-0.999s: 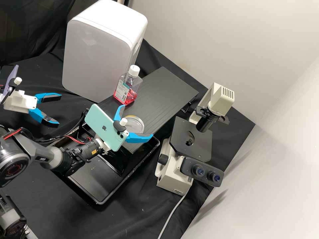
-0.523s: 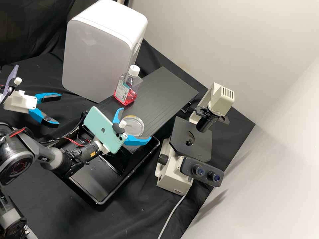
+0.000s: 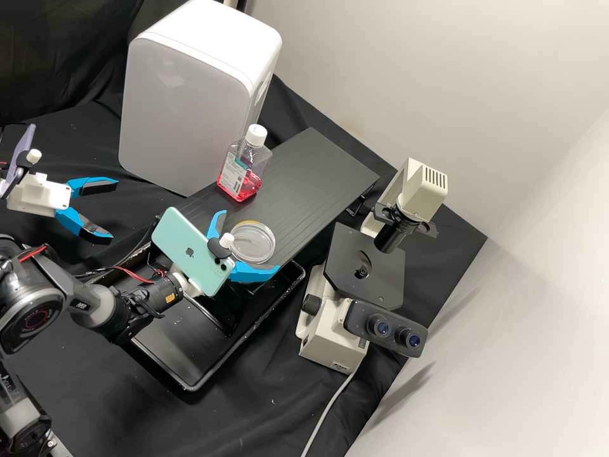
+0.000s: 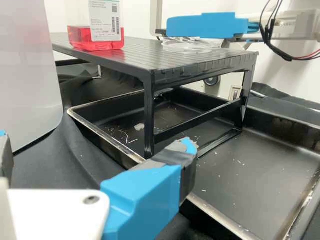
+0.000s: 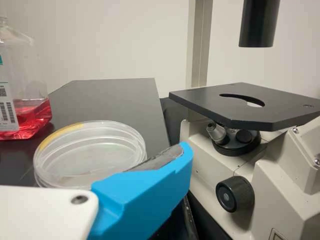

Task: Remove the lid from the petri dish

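Clear plastic, the petri dish (image 3: 253, 241) sat at the centre of the high view on the lower-left end of the black slatted rack (image 3: 317, 171), its lid (image 5: 90, 145) in place. Over the preceding second we saw the right gripper (image 3: 249, 242), which carries a mint-green phone (image 3: 187, 251) on its wrist, slide toward the lower left of the frame. The dish, earlier half hidden behind the wrist and fingers, came almost wholly into sight, and it did not itself shift. We read this as alignment and not as a lift: the lid was not yet off, and no grasp was yet made.

The right jaws stood spread wide, one blue finger on each side of the dish, holding nothing. In the right wrist view one finger (image 5: 150, 182) lay just beside the rim; we could not tell whether its pad touched it. The left gripper (image 3: 113, 211) hung at the left edge of the high view, well apart from the dish, its jaws likewise spread and empty.

A bottle of red medium (image 3: 241, 165) stood on the rack just above the dish, a microscope (image 3: 361, 304) lay to the right, and a black tray (image 3: 190, 374) sat beneath the rack. We judged that the next move called for closing on the lid's edge alone, since a lower pinch would take the base up with it.
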